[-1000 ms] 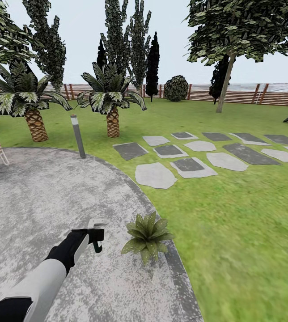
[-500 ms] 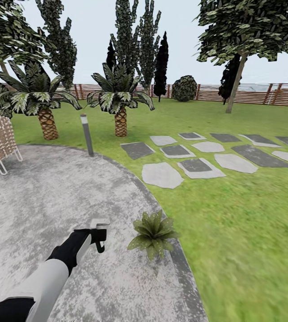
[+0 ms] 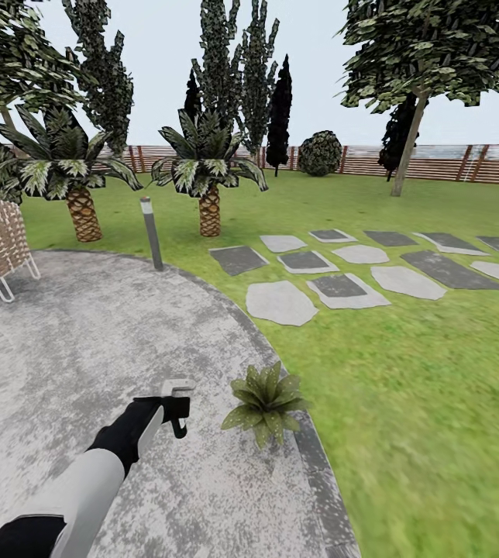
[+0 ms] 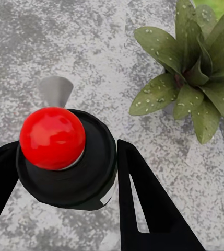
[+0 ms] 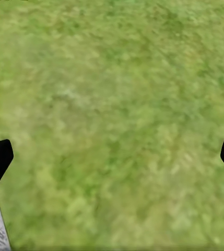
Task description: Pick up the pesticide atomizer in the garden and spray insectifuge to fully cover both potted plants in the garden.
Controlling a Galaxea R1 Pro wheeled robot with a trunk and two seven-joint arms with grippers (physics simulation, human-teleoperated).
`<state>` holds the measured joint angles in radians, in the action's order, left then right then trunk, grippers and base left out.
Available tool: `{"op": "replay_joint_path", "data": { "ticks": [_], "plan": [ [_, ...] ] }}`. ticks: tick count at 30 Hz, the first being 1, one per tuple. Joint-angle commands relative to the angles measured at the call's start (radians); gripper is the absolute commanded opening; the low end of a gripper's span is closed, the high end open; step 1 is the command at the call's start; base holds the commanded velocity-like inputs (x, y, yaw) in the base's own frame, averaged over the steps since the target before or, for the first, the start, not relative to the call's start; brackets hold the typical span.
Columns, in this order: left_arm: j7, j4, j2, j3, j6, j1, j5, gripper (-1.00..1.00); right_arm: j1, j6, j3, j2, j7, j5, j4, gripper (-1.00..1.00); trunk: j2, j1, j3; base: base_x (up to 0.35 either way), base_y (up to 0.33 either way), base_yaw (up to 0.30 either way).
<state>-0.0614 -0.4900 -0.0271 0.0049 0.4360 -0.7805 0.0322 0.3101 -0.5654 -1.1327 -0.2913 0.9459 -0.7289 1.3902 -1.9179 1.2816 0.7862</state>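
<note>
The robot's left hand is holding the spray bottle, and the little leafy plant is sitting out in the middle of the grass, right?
Not quite. The left gripper does hold the pesticide atomizer, its jaws on either side of it. But the potted plant is not out in the grass: the head view shows it at the edge of the grey paved patio, right beside the lawn.

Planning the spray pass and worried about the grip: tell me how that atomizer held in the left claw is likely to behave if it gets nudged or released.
The pesticide atomizer looks rigid, so the left claw probably won't deform it. Its round body suggests it could twist in the grip, or roll if dropped on the paved patio. Being slim, it seems likely to tip if set upright.
</note>
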Motion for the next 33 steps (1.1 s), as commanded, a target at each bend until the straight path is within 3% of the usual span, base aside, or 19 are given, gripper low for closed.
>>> {"op": "replay_joint_path", "data": {
  "ticks": [1, 9, 25, 27, 28, 30, 31, 33],
  "plan": [
    [-0.001, -0.002, 0.0, 0.0, 0.006, 0.0, 0.003, -1.0, 0.001, -0.003, -0.001, 0.0, 0.008, -0.007, 0.001, 1.0, 0.0, 0.0, 0.001, 0.0, 0.0, 0.0],
    [-0.001, -0.002, -0.005, 0.0, 0.006, 0.0, 0.003, -1.0, 0.001, -0.003, -0.001, 0.0, 0.007, -0.006, 0.001, 1.0, 0.0, 0.0, 0.001, 0.0, 0.0, 0.022],
    [-0.001, -0.002, -0.013, 0.001, 0.006, 0.0, 0.003, -1.0, 0.001, -0.002, -0.001, 0.0, 0.008, -0.006, 0.001, 1.0, 0.0, 0.0, 0.001, 0.0, 0.0, 0.246],
    [-0.001, -0.002, -0.014, 0.001, 0.006, 0.0, 0.003, -1.0, 0.001, -0.002, 0.0, 0.023, 0.008, -0.005, 0.001, 1.0, 0.0, 0.0, 0.001, 0.0, 0.0, 0.143],
    [-0.001, -0.002, -0.013, 0.002, 0.006, 0.0, 0.003, -1.0, 0.001, -0.003, 0.001, 0.063, 0.005, -0.005, 0.003, 1.0, 0.0, 0.0, 0.001, 0.0, 0.0, 0.046],
    [-0.001, -0.002, -0.013, 0.002, 0.006, 0.0, 0.003, -1.0, 0.003, -0.007, 0.024, 0.114, 0.001, -0.005, 0.005, 1.0, 0.0, 0.0, 0.001, 0.0, 0.0, 0.024],
    [-0.001, -0.002, -0.013, 0.002, 0.006, 0.0, 0.003, -1.0, 0.005, -0.021, 0.063, 0.147, 0.001, -0.006, 0.006, 1.0, 0.0, 0.0, 0.001, 0.0, 0.0, 0.012],
    [-0.001, -0.002, -0.013, 0.003, 0.006, 0.0, 0.003, -1.0, 0.009, -0.097, 0.201, 0.227, -0.011, -0.007, 0.009, 1.0, 0.0, 0.0, 0.001, 0.0, 0.0, 0.006]
  ]
}}
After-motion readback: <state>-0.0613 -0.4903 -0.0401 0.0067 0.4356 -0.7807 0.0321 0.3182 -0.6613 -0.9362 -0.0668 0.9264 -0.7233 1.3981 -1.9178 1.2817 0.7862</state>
